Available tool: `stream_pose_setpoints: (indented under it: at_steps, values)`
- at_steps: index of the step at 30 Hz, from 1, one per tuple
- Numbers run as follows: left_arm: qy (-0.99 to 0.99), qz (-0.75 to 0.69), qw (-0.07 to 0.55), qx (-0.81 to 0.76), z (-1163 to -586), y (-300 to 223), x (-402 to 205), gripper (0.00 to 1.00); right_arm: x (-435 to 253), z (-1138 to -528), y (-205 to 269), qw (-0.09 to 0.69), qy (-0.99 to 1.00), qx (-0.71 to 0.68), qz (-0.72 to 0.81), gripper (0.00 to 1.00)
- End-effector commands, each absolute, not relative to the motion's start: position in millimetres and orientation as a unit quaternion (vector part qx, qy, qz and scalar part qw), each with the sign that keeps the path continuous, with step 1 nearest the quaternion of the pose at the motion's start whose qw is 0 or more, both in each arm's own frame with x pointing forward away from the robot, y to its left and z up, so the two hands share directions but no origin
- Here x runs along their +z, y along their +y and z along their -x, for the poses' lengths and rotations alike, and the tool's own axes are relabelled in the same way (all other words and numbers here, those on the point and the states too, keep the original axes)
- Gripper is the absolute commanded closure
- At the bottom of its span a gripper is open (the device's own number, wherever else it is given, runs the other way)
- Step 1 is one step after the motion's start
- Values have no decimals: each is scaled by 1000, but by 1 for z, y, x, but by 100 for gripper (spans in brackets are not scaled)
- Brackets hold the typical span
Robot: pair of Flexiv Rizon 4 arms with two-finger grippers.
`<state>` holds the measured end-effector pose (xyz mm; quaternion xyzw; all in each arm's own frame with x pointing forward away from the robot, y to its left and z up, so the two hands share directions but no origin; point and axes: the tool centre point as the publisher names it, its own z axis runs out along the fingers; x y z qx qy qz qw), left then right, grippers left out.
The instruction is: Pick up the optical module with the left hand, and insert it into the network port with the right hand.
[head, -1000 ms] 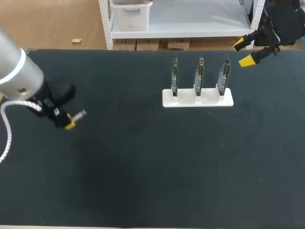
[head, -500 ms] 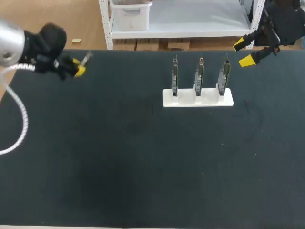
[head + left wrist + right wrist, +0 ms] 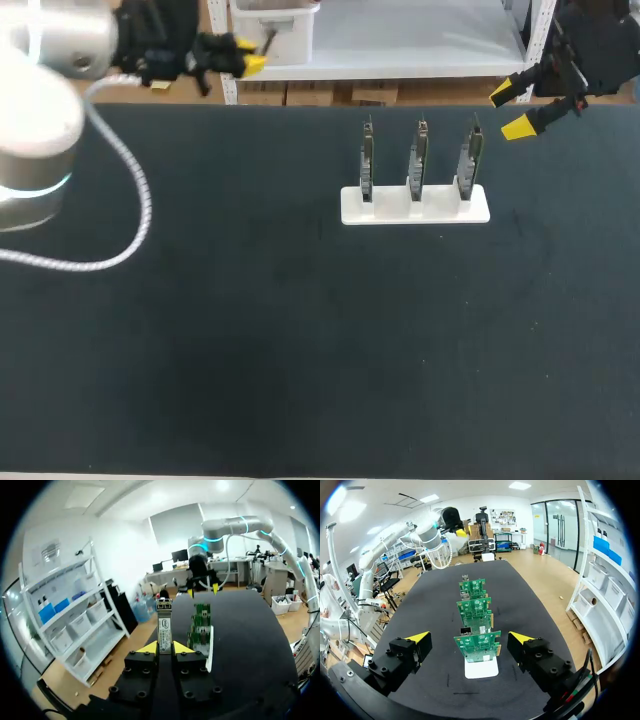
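The optical module (image 3: 267, 40), a slim silver stick, pokes out from between the yellow tips of my left gripper (image 3: 248, 56), which is shut on it above the table's far left edge. From the left wrist, the module (image 3: 164, 624) stands upright between the fingertips (image 3: 147, 647) and points toward the boards (image 3: 201, 626). Three green circuit boards (image 3: 419, 160) stand upright in a white holder (image 3: 352, 209). A small metal port (image 3: 465, 630) shows on the nearest board (image 3: 478, 647). My right gripper (image 3: 510, 110) hangs open and holds nothing, beyond the holder's right end.
The left arm's white cable (image 3: 130, 220) loops over the black table (image 3: 300, 350) at the left. The holder with its boards is the only thing standing on the table. In the right wrist view the left arm (image 3: 415, 532) shows beyond the far board.
My left arm has risen from low over the table's left side and swung to the far edge, carrying the module. The right arm has kept still.
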<state>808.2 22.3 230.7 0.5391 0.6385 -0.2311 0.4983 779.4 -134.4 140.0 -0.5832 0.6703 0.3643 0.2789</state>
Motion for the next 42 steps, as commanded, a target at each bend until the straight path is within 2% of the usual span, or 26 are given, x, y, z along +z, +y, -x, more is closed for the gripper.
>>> stream_pose_setpoints:
  at_steps: [1,14,19,42]
  values:
    - [575,-543,532,-302,-843,-44,226,100,140,-777,-134,280,671,362,583,0]
    - [483,-552,534,-421,-828,-164,243,100,140,-777,-134,280,671,362,583,0]
    - [467,-572,532,-415,-817,-195,240,100,140,-777,-134,280,671,362,583,0]
    - [475,-533,533,-455,-793,-225,217,100,140,-777,-134,280,671,362,583,0]
